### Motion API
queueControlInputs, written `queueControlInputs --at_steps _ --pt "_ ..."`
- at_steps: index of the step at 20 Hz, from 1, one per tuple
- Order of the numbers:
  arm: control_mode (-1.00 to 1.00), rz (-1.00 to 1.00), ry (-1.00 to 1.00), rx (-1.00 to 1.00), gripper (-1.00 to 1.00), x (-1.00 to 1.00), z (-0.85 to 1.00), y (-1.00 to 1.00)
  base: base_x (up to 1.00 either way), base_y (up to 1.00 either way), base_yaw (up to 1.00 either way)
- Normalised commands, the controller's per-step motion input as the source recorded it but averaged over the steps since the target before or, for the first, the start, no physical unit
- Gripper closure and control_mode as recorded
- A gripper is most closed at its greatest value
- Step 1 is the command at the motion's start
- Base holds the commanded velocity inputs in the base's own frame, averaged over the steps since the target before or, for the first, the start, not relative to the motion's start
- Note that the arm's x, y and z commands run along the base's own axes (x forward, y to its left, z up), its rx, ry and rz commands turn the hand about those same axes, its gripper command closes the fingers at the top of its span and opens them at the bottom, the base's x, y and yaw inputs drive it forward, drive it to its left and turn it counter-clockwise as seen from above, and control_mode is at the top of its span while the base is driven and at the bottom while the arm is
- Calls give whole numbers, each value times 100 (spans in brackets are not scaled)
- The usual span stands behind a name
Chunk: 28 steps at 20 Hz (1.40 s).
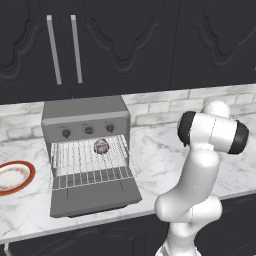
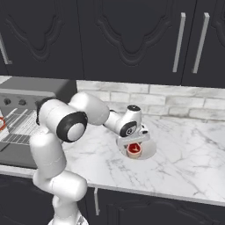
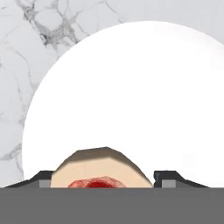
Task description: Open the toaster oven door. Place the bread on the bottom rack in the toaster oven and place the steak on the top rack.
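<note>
table: white-veined marble table under dark cabinets
oven: boxy grey toaster oven, door dropped flat; round brownish bread on a wire rack inside
steak: small red white-edged steak on round white plate, awaiting pickup
hand: hand lowered over steak, fingers apart, straddling it, not yet closed

We see the toaster oven standing on the marble surface at about nine o'clock from the picture's centre. Its door lies folded down flat toward us, and a wire rack is drawn out over it. The bread sits on the rack near its back edge, just under the row of three knobs. At eight o'clock, well apart from the oven, a plate with a red rim is cut off by the picture's left edge. The white arm rises at four o'clock. Dark cabinets with two pale handles fill the top, above a pale brick wall.
</note>
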Motion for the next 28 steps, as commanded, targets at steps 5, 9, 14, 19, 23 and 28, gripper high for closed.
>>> queueControlInputs --at_steps 5,9,14,19,23,28 --pt "-100 2 -1 0 100 -42 26 25 0 0 0" --pt "-100 6 0 -5 100 -38 42 31 0 0 0" --pt "-100 19 0 -10 100 -33 42 40 0 0 0" --pt "-100 23 0 -3 100 -28 42 43 0 0 0" --pt "-100 30 0 0 100 -18 39 47 0 0 0" --pt "-100 36 3 0 100 -11 35 52 0 0 0"
